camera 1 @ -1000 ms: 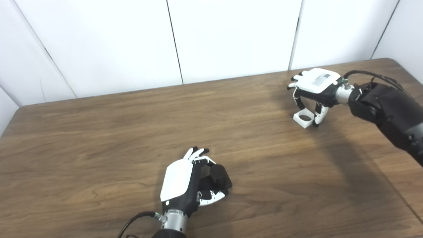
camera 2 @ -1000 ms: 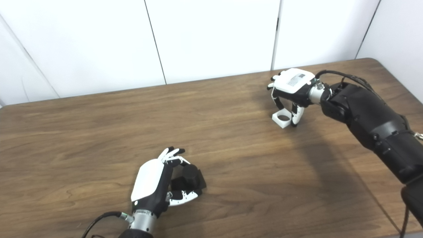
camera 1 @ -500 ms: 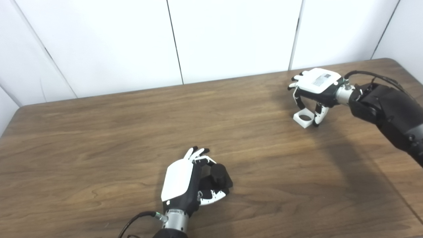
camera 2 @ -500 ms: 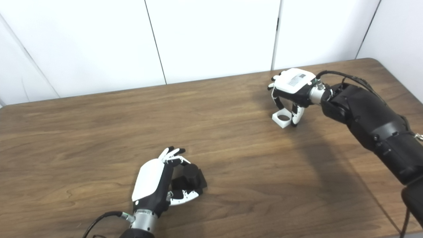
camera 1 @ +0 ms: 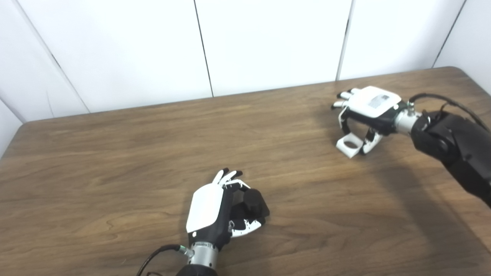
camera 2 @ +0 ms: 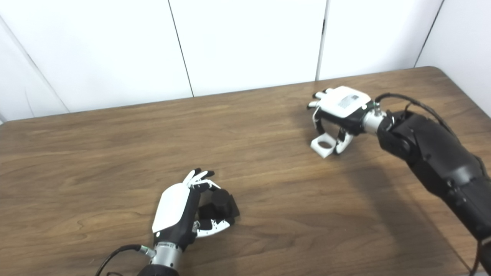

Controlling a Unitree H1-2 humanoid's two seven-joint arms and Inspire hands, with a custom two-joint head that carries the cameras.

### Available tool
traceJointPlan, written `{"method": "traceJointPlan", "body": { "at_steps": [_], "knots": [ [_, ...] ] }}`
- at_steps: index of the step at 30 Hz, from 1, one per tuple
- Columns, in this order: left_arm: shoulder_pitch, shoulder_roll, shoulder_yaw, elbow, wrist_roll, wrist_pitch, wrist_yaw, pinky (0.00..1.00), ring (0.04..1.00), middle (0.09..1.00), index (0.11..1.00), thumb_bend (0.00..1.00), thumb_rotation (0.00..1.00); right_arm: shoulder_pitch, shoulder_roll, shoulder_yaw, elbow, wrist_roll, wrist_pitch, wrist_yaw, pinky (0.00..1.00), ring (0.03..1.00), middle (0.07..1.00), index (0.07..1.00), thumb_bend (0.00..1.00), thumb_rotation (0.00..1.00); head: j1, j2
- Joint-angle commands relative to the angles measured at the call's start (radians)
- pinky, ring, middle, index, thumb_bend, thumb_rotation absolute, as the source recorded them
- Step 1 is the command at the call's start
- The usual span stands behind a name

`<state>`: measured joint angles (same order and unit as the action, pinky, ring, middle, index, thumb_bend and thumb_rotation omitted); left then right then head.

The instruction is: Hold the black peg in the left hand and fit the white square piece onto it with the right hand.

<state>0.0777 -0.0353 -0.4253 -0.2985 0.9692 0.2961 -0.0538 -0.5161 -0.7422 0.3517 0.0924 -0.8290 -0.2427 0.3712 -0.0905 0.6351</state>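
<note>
The black peg [camera 1: 253,205] sits in my left hand [camera 1: 215,214] low in the middle of the table, fingers and thumb closed around it. The white square piece [camera 1: 349,145], with a round hole in its top, is pinched between the fingers and thumb of my right hand [camera 1: 366,111] at the far right. The piece hangs just off the table or barely touches it, tilted slightly. In the right eye view the same piece [camera 2: 323,145] shows under the right hand [camera 2: 341,109], and the peg [camera 2: 220,205] in the left hand [camera 2: 180,216].
The brown wooden table [camera 1: 115,161] runs to white wall panels at the back. Its rounded far right corner [camera 1: 460,71] lies just behind my right arm [camera 1: 452,142]. A black cable [camera 1: 157,255] trails from my left wrist at the bottom edge.
My right hand has drawn nearer and slightly left with the white square piece, which shifted along with it. The left hand and peg stayed put.
</note>
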Motion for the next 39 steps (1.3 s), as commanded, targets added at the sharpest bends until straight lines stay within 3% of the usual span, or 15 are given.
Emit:
{"method": "traceJointPlan", "body": {
  "at_steps": [1,8,18,30,39],
  "knots": [
    [-0.013,0.002,0.011,-0.015,0.015,0.011,-0.002,0.79,0.946,0.866,0.487,0.52,0.06,-0.034,-0.014,-0.050,-0.082,0.042,0.019,0.011,0.98,0.985,0.913,0.494,0.52,0.15,-0.001,0.001],
    [-0.012,0.010,0.016,-0.015,0.002,-0.002,-0.004,0.78,0.948,0.867,0.487,0.52,0.05,0.021,0.006,-0.117,-0.277,0.104,0.061,0.079,0.99,0.996,0.913,0.495,0.52,0.15,0.001,-0.004],
    [-0.014,0.009,0.013,-0.001,0.000,-0.008,-0.006,0.79,0.956,0.876,0.488,0.52,0.05,0.046,0.057,-0.137,-0.501,0.161,0.135,0.213,1.00,1.000,0.919,0.495,0.52,0.16,0.011,-0.001],
    [-0.024,0.005,0.009,0.011,-0.001,-0.007,-0.011,0.81,0.956,0.873,0.487,0.52,0.06,0.006,0.134,-0.076,-0.668,0.153,0.124,0.355,1.00,1.000,0.925,0.495,0.51,0.15,0.016,0.002],
    [-0.031,0.000,0.001,0.025,0.005,-0.009,-0.001,0.80,0.946,0.864,0.487,0.52,0.06,-0.037,0.201,-0.041,-0.688,0.142,0.133,0.423,1.00,1.000,0.915,0.494,0.52,0.15,0.016,0.001]
  ]
}}
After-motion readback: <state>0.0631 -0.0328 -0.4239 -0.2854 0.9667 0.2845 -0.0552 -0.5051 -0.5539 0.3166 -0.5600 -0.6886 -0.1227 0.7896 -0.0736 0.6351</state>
